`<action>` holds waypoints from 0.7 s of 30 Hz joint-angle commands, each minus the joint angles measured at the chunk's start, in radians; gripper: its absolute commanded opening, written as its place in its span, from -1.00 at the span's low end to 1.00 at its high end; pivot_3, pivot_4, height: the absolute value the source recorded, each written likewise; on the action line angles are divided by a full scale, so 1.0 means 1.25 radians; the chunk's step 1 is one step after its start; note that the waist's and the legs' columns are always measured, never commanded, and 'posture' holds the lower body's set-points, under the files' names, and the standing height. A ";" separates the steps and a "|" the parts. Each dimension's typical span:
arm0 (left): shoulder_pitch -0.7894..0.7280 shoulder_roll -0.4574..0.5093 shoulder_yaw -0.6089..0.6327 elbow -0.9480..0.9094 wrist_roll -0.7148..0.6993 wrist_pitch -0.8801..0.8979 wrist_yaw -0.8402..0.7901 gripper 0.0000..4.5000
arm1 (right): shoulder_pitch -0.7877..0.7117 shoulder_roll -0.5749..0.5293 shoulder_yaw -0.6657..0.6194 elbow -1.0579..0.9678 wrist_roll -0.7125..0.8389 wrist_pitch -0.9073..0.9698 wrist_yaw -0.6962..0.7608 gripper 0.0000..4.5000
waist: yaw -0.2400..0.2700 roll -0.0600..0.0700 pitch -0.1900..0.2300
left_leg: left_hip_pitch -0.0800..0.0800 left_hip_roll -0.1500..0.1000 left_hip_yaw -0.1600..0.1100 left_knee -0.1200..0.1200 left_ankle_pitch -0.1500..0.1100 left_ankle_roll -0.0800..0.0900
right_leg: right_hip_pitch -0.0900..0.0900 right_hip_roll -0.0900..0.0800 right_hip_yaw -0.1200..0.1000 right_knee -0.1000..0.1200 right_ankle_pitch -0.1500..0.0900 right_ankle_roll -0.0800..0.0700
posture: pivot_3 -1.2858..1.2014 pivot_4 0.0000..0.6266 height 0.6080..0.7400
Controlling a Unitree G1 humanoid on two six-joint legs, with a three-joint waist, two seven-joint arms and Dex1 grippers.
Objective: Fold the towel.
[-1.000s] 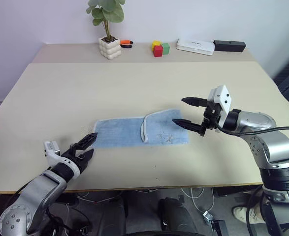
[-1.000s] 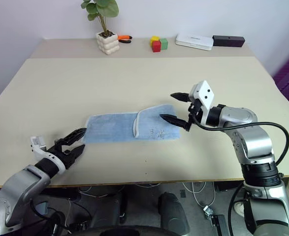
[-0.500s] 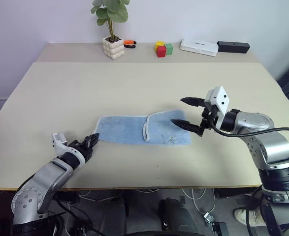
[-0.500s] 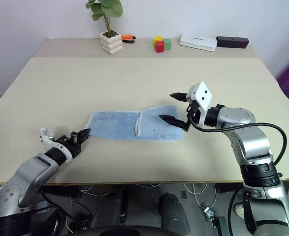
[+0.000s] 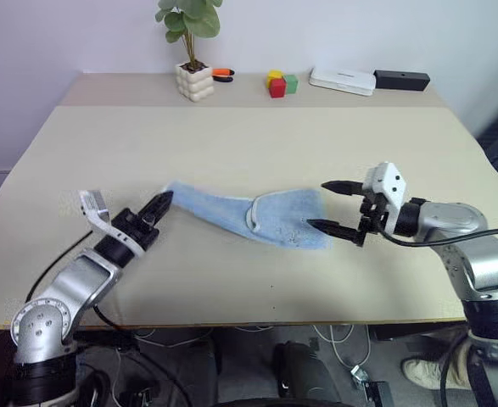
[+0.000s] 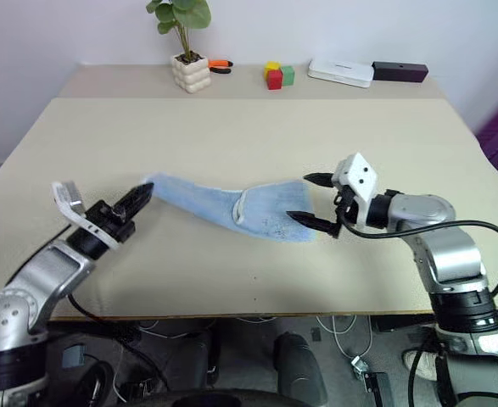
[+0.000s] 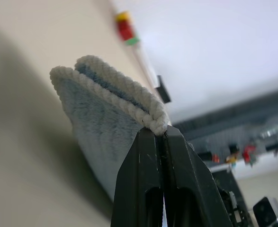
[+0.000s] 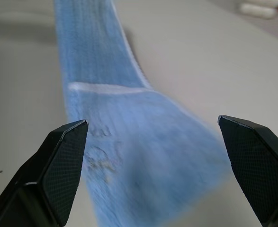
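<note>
Item: light blue terry-cloth towel with a whitish hem [image 5: 232,214], on the beige table [image 5: 257,144]. Its right part lies flat, already doubled over once; its left end is raised off the surface.

Left gripper [image 5: 159,204]: black fingers pressed together on the hemmed left corner of the towel, which sits at the fingertips and trails away to the right of them.

Right gripper [image 5: 333,206]: fingers spread wide, holding nothing, just beside the towel's right edge, which lies straight ahead of it.

Step in hand, as judged: carrying the left end across onto the folded right part.

Handling advice: keep the pinch firm on the hem, since terry cloth sags. Lift high enough that the trailing cloth clears the table. Travel straight along the towel's length. Lay the corner square on the right edge. The open right gripper could press the far part down to stop it dragging.
</note>
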 commanded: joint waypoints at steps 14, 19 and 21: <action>-0.352 -0.031 -0.376 0.138 0.489 0.063 -0.552 -0.99 | 0.054 -0.038 -0.104 -0.028 0.007 -0.031 -0.039 1.00 | 0.003 0.000 0.000 | -0.001 0.000 0.000 0.000 0.000 0.000 | 0.001 0.001 0.000 -0.003 0.000 0.001 | 0.03 -0.52 1.00; -0.403 -0.107 -0.430 0.238 0.603 0.047 -0.618 -0.99 | 0.114 -0.068 -0.167 -0.061 0.035 -0.017 -0.026 1.00 | 0.003 0.000 0.000 | -0.001 0.000 -0.001 0.000 0.000 0.000 | 0.001 0.002 0.000 -0.003 0.001 0.002 | 0.03 -0.52 1.00; -0.414 -0.132 -0.439 0.276 0.649 0.026 -0.637 -0.99 | 0.137 -0.076 -0.189 -0.076 0.051 -0.004 -0.020 1.00 | 0.001 0.000 0.000 | -0.001 0.000 -0.001 0.000 0.000 0.000 | 0.001 0.002 0.000 -0.003 0.001 0.002 | 0.03 -0.52 1.00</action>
